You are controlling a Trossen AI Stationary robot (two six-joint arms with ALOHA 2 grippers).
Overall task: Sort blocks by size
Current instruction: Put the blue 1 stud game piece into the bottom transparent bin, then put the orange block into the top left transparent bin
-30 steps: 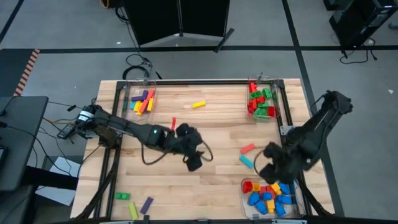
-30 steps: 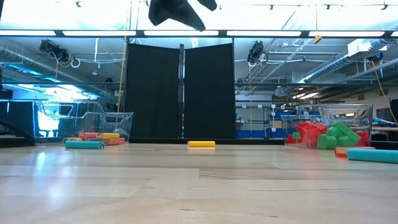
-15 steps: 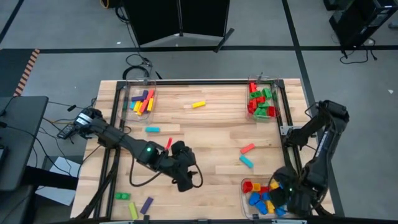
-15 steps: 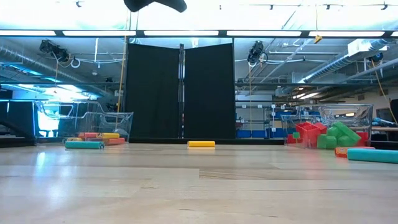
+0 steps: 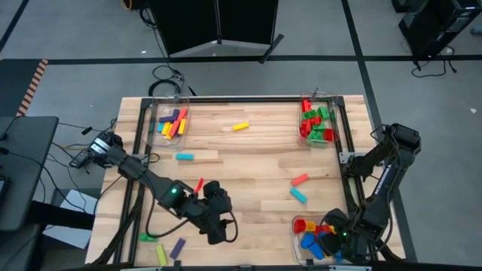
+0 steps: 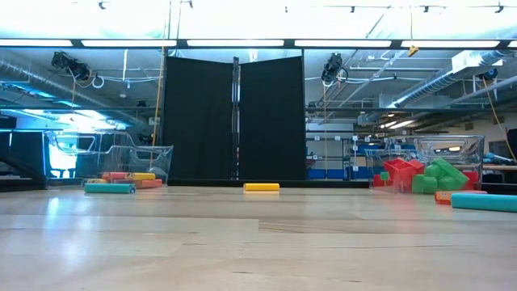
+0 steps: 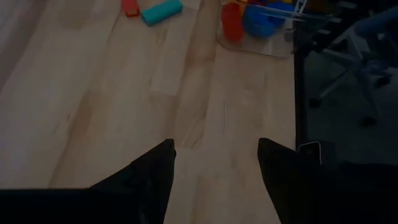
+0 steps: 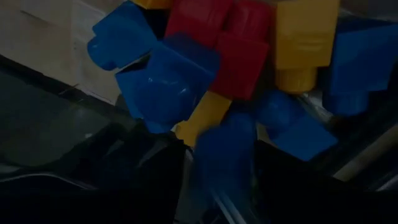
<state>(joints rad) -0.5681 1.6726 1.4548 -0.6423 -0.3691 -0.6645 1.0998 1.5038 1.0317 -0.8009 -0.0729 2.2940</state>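
**Both arms drawn toward the table's 6 o'clock edge**

Since the earlier frames the left gripper [image 5: 217, 229] has swung from table centre toward 7 o'clock, fingers apart, empty. The right gripper [image 5: 337, 235] has dropped over the 5 o'clock bin [image 5: 295, 239] — jaws part open; whether they are moving cannot be told.

Blocks [image 5: 319, 126] — in bins at 11, 1 and 5 o'clock, strays between. Likely light, rigid, slick; pinch across flat sides.

Hidden: anything between the right fingers.

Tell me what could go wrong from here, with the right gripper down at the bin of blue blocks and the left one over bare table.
1. The right gripper sits low among heaped blue, red and yellow blocks in the clear bin. Lifting out could snag one or shift the bin.
2. The left gripper is open and empty. The purple block and green block beside it lie near the table's edge, so a sloppy approach might push them off.
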